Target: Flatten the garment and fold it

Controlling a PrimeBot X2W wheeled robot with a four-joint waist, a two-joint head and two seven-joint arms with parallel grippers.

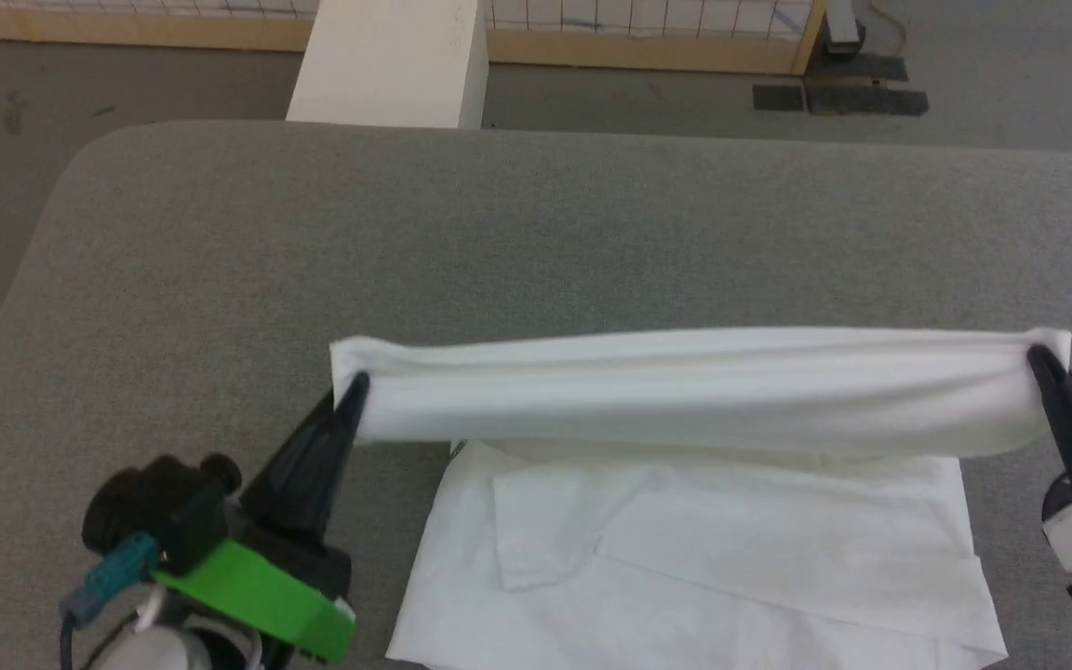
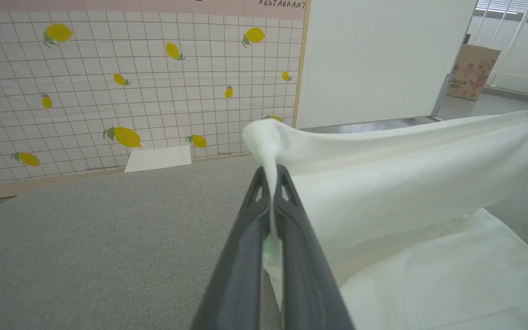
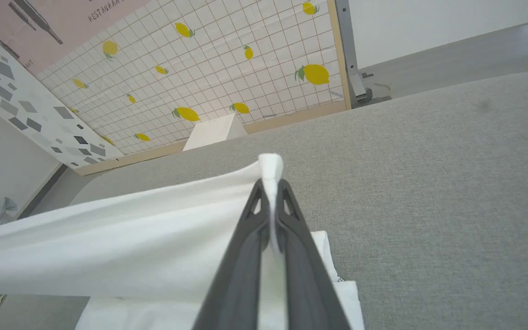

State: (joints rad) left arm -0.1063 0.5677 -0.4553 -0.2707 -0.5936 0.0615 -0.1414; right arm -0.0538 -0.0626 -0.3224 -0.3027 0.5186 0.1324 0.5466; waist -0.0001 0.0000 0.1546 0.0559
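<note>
Head view: we are holding the garment (image 1: 685, 391) stretched between the left pincer (image 1: 356, 386) and the right pincer (image 1: 1038, 358). Each is clamping one end of a lifted edge while the rest is lying on the grey tabletop (image 1: 220, 261) near us, probably taut so the fold lands straight. Both arms are reaching forward, fingers angling inward. Left wrist view: fingers are squeezing bunched cloth. Right wrist view: same, pinching the opposite end above the tabletop.

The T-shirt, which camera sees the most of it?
The head view: the garment stretches whole between the left gripper and right gripper, its lower part on the grey table. Each wrist view gives a close look at one pinched corner, the rest cut off.
</note>
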